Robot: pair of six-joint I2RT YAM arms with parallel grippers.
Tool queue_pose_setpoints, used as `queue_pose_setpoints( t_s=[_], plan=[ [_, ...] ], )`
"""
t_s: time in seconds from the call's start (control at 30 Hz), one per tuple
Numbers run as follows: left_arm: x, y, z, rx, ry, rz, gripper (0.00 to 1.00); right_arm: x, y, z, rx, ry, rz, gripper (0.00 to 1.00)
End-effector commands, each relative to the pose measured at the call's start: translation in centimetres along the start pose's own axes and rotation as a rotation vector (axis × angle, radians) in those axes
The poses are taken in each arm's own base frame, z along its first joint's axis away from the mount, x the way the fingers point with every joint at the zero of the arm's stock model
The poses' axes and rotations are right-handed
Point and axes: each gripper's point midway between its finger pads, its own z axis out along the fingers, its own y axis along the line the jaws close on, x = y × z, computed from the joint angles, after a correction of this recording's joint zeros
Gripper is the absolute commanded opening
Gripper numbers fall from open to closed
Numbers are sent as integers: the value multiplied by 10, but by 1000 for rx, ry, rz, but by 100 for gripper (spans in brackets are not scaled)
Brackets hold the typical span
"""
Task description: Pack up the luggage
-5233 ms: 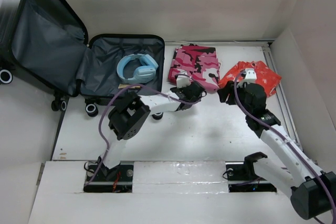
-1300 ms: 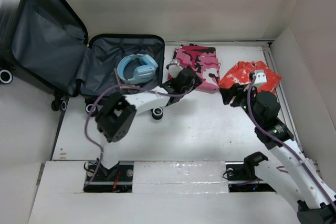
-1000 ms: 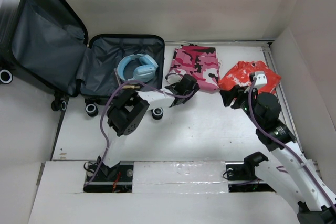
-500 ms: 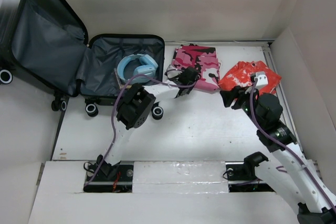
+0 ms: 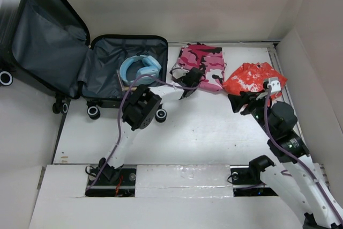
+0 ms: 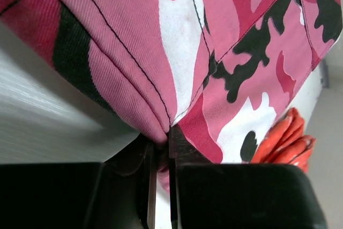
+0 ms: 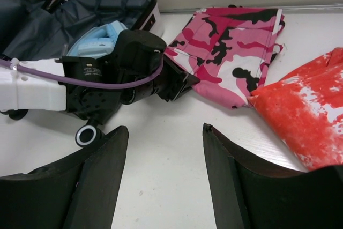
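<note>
The small hard-shell wheeled suitcase (image 5: 104, 68) lies open at the far-left corner of the tabletop (image 5: 203, 132), its dark grey fabric lining facing up and its lid leaning out past the left edge. Pale blue padded headphones (image 5: 140, 69) sit in the lower half. Along the far edge, just right of the suitcase, lies a folded pink, white and black camouflage twill cloth (image 5: 206, 60), and nearer the right edge a crinkled red-and-white cloth (image 5: 252, 73). The middle and near part of the tabletop lies bare between the two arms, while a white wall panel stands close along the right edge.

The left end effector (image 6: 159, 148) is clenched on the near hem of the camouflage cloth. The left wrist view shows the stitched fold pinched between the black fingers, which the overhead view hides under the wrist. The right end effector (image 7: 165, 132) hangs released above bare tabletop, near the red cloth, its wide black fingers well apart. Its camera also shows one black-and-white wheel (image 7: 88, 135) under the left arm.
</note>
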Motion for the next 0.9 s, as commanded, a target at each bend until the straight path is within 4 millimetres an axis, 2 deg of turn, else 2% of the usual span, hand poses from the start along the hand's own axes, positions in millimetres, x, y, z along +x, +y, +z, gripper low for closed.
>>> queue_pose_setpoints(
  t_s=[0.0, 0.03, 0.17, 0.2, 0.27, 0.3, 0.33, 0.37, 0.4, 0.43, 0.47, 0.5, 0.53, 0.57, 0.6, 0.67, 0.7, 0.73, 0.77, 0.87],
  plan=[
    [-34, -6, -20, 8, -56, 163, 0, -21, 8, -6, -24, -44, -21, 64],
    [-38, -13, -26, 24, -61, 199, 0, -21, 8, -6, -24, -44, -21, 64],
    [-72, -89, -73, 226, -96, 363, 0, -25, 11, -2, -39, -50, -21, 64],
    [-94, -104, -85, 257, -117, 373, 0, -25, 13, 1, -48, -49, -22, 64],
    [-111, -119, -99, 295, -100, 489, 0, -27, 16, 1, -61, -55, -22, 64],
    [-127, -137, -108, 325, -117, 507, 0, -28, 16, 2, -60, -52, -22, 64],
    [-153, -131, -110, 286, -116, 532, 0, -28, 16, 3, -60, -52, -22, 64],
    [-164, -134, -114, 295, -101, 582, 0, -26, 15, 5, -58, -43, -22, 64],
    [-179, -134, -117, 281, -105, 600, 0, -33, 17, 4, -63, -62, -22, 64],
    [-196, -142, -124, 295, -120, 614, 0, -31, 16, 6, -60, -54, -31, 64],
    [-217, -139, -132, 289, -120, 625, 0, -36, 18, 5, -63, -64, -31, 64],
    [-231, -139, -137, 288, -147, 661, 0, -40, 19, 4, -65, -73, -31, 64],
    [-239, -129, -135, 265, -153, 679, 0, -38, 18, 6, -63, -64, -31, 64],
    [-263, -126, -145, 269, -177, 671, 0, -38, 18, 6, -63, -64, -31, 64],
    [-265, -127, -150, 311, -147, 683, 0, -42, 22, 5, -76, -72, -32, 64],
    [-286, -117, -163, 306, -166, 690, 0, -45, 24, 5, -88, -83, -32, 64],
    [-305, -115, -168, 313, -203, 694, 0, -43, 25, 7, -95, -71, -32, 64],
    [-314, -110, -172, 308, -225, 712, 0, -43, 25, 7, -95, -71, -32, 64],
    [-331, -98, -178, 281, -265, 740, 0, -40, 27, 8, -104, -69, -33, 64],
    [-344, -76, -181, 292, -233, 755, 0, -37, 28, 6, -112, -65, -33, 64]
  ],
)
